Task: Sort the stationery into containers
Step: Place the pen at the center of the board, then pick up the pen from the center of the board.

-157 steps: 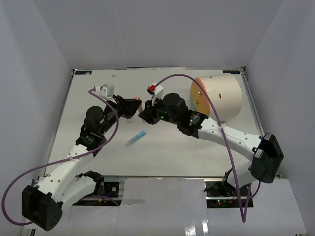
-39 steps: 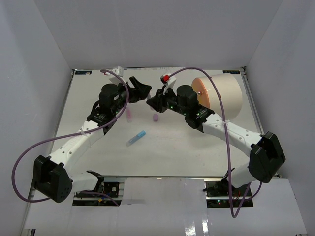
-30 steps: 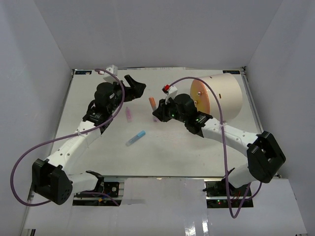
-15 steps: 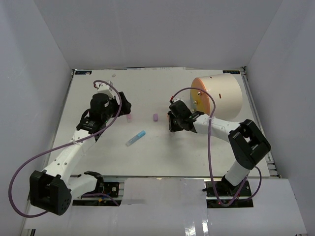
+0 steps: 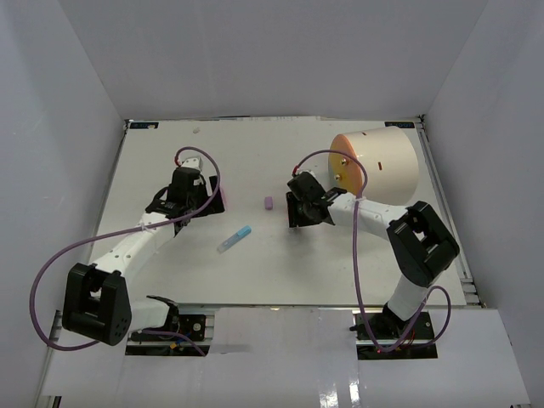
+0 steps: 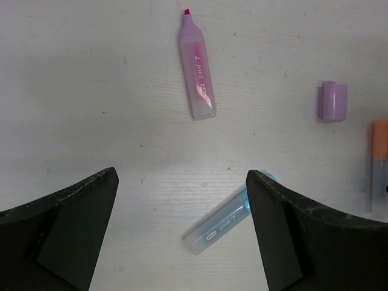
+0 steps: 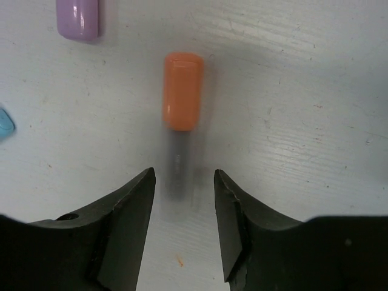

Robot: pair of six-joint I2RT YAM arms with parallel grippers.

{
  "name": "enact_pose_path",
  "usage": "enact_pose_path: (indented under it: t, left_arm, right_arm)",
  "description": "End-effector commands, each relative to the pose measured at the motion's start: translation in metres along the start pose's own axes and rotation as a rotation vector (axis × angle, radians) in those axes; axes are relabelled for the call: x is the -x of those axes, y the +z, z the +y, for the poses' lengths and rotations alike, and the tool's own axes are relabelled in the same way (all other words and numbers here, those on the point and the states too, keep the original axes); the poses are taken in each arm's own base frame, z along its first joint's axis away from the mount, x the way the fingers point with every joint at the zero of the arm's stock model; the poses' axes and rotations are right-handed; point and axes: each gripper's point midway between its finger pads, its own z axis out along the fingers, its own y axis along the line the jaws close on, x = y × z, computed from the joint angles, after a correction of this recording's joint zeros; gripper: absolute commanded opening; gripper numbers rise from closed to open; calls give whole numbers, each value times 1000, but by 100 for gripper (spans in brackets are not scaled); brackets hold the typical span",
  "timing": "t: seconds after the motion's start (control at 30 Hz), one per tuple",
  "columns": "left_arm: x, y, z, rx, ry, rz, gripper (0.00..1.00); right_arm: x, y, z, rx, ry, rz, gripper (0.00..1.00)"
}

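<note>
White table bore all items. Cream-white cylindrical drum, flat orange face turned toward frame centre, lay upper right in overhead view. Left gripper, jaws wide apart, hung over clear-pink highlighter and clear-blue marker, gripping nothing. Right gripper, jaws parted, straddled orange-capped marker; barrel blurred, contact unclear. Lilac plastic cap lay upper left in right wrist view.

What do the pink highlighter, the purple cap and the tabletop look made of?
Pink highlighter: translucent glossy plastic, probably; the pink tint shows through its barrel.
Purple cap: opaque smooth plastic, with a soft sheen.
Table: seemingly white-painted wood, matte, with faint grain lines and scuffs.
</note>
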Motion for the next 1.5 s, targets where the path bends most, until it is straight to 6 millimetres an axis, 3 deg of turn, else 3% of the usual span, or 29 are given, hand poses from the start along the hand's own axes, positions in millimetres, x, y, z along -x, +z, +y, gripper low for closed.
enact_pose_path:
  t: [0.0, 0.23, 0.4, 0.43, 0.5, 0.57, 0.6, 0.8, 1.13, 1.37, 1.47]
  left_arm:
    - [5, -2, 5, 29, -11, -16, 98]
    - [3, 16, -2, 52, -92, 64, 98]
    - [9, 39, -7, 96, -150, 111, 98]
    - [18, 42, -10, 99, -157, 100, 98]
    - [15, 56, -8, 131, -167, 124, 98]
    - [23, 63, -10, 149, -173, 126, 98]
    - [16, 73, -8, 168, -172, 153, 98]
    - [10, 96, -4, 221, -180, 198, 96]
    - [-21, 116, -4, 266, -136, 278, 81]
    - [-41, 116, -4, 258, -123, 332, 52]
    - [-48, 112, -6, 239, -115, 349, 33]
  right_arm:
    - [27, -21, 12, 46, 3, -70, 51]
    - [85, -118, 32, 222, -33, -369, 77]
    - [102, -182, 29, 319, -45, -604, 98]
    - [97, -183, 26, 319, -48, -615, 98]
    - [100, -201, 24, 344, -48, -682, 90]
    - [97, -203, 21, 349, -50, -708, 90]
    - [100, -214, 20, 362, -45, -750, 90]
    - [91, -212, 4, 328, 15, -788, 90]
    - [78, -202, 13, 380, -77, -768, 90]
    - [75, -197, 15, 385, -79, -748, 90]
    - [75, -194, 17, 389, -83, -734, 90]
